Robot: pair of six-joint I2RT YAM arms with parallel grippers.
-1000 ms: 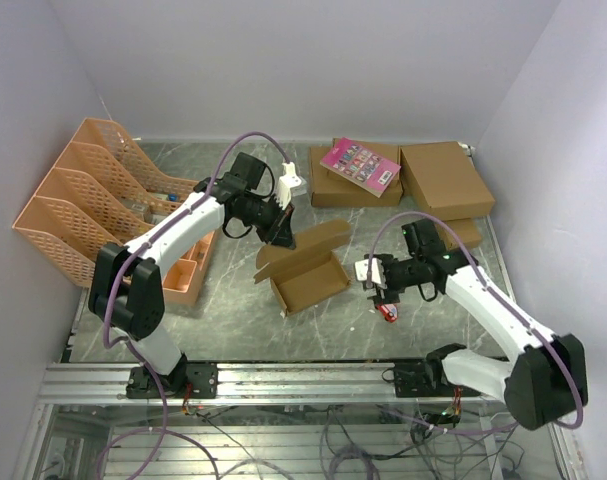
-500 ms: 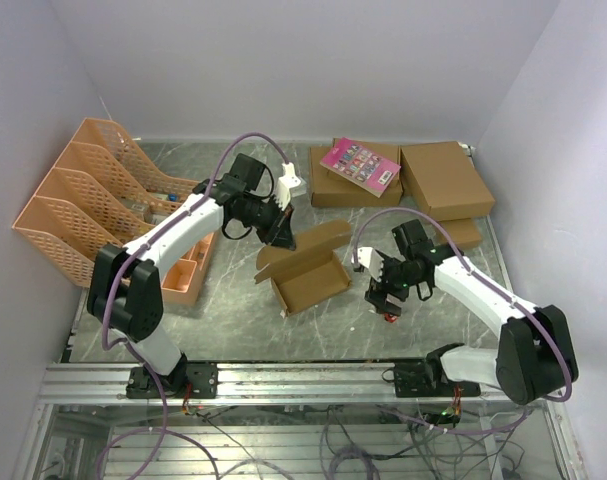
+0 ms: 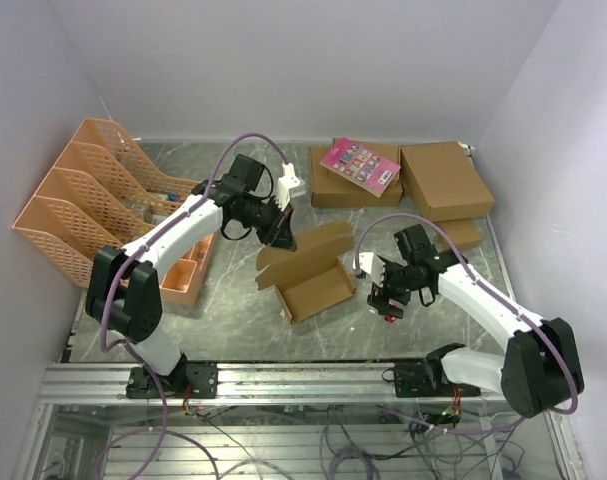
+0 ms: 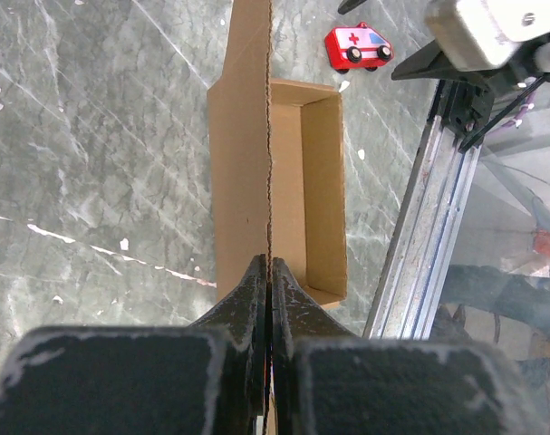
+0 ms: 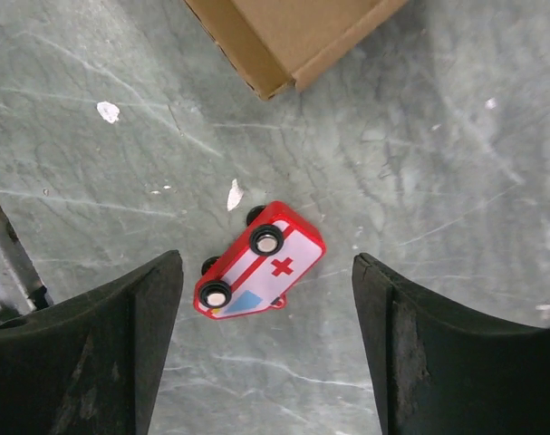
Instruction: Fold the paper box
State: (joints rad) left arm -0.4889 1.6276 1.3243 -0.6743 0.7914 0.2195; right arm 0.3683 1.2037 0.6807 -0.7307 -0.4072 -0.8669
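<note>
Top external: paper box (image 3: 308,275) sits centre frame on the marbled tabletop (image 3: 218,315), tray part open upward, long lid flap standing up along its upper edge. Left hand (image 3: 280,232) is clamped on the upper-left end of that raised flap. Left wrist view confirms it: both fingers (image 4: 288,304) pinched flat on the cardboard edge, which runs straight up the frame, open tray just right of it. Right hand (image 3: 388,290) is right of the box, not touching it, pointed down at the tabletop, jaws spread wide, nothing held. Right wrist view: red-and-white toy ambulance (image 5: 259,258) lies on the tabletop between the two fingers, clear of both. One corner of the box shows at the top of that frame. Rest of the scene: orange file racks (image 3: 83,200) at left, two bigger brown boxes (image 3: 445,178) at upper right, the left one carrying a pink booklet (image 3: 360,166), and a smaller brown box (image 3: 465,232) just below the right one.
</note>
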